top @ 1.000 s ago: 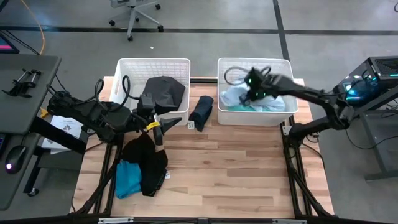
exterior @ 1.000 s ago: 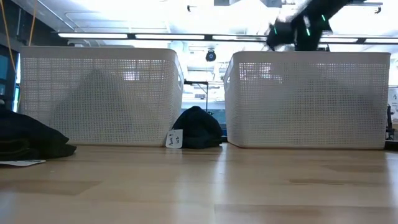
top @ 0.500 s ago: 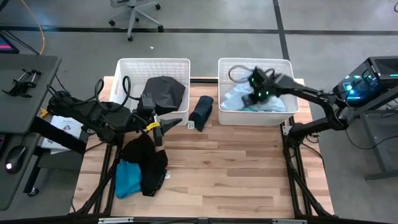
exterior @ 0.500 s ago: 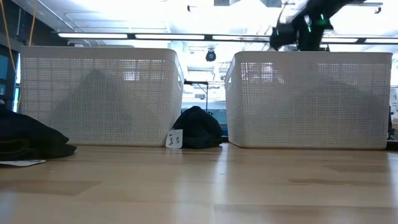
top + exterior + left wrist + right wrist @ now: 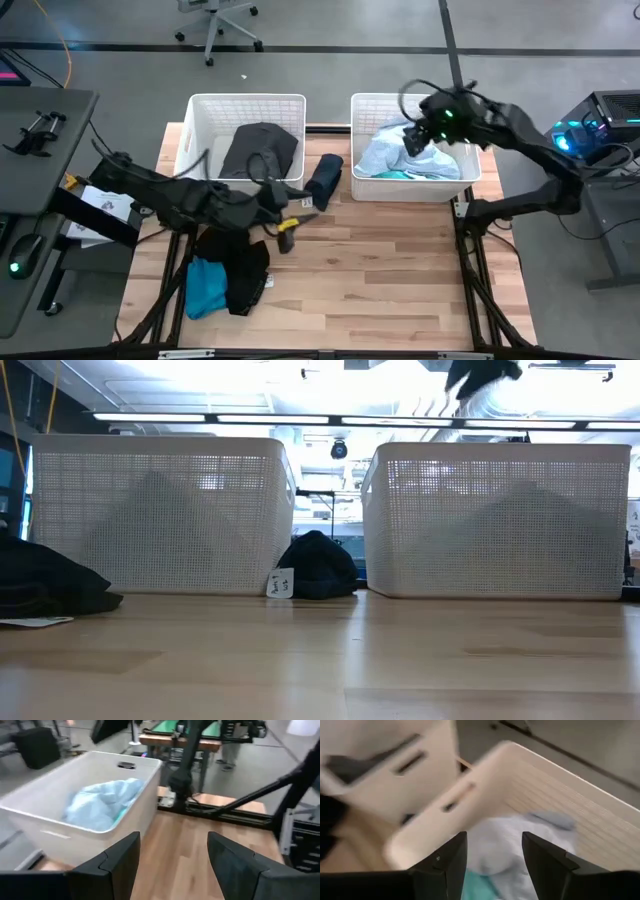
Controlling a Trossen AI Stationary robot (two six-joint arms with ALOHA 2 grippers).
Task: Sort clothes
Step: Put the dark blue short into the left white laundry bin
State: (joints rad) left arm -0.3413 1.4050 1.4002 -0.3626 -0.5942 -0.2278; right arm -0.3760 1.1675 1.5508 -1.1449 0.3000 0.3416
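- The left claw (image 5: pixel 284 232) is held high over the wooden counter (image 5: pixel 400 280) at the centre-left of the high view, just in front of the left basket (image 5: pixel 200 110); its fingers are spread apart and hold nothing, as the left wrist view shows.
- The right claw (image 5: pixel 413 140) hangs above the right basket (image 5: pixel 460 170) in the upper right of the high view; its fingers stand apart with nothing between them in the right wrist view.
- A charcoal grey garment (image 5: pixel 260 150) lies inside the left basket.
- A pale blue garment (image 5: pixel 385 152) fills the right basket, with a strip of teal fabric (image 5: pixel 395 174) showing at its near edge; both also appear in the left wrist view (image 5: pixel 102 802).
- A navy garment (image 5: pixel 323 180) lies bunched on the counter between the two baskets, seen in the low view as a dark mound (image 5: pixel 318 565) beside a small white tag (image 5: pixel 279 584).
- A black garment (image 5: pixel 238 262) lies on the counter at the lower left of the high view, touching a turquoise blue garment (image 5: pixel 205 285) just to its left.
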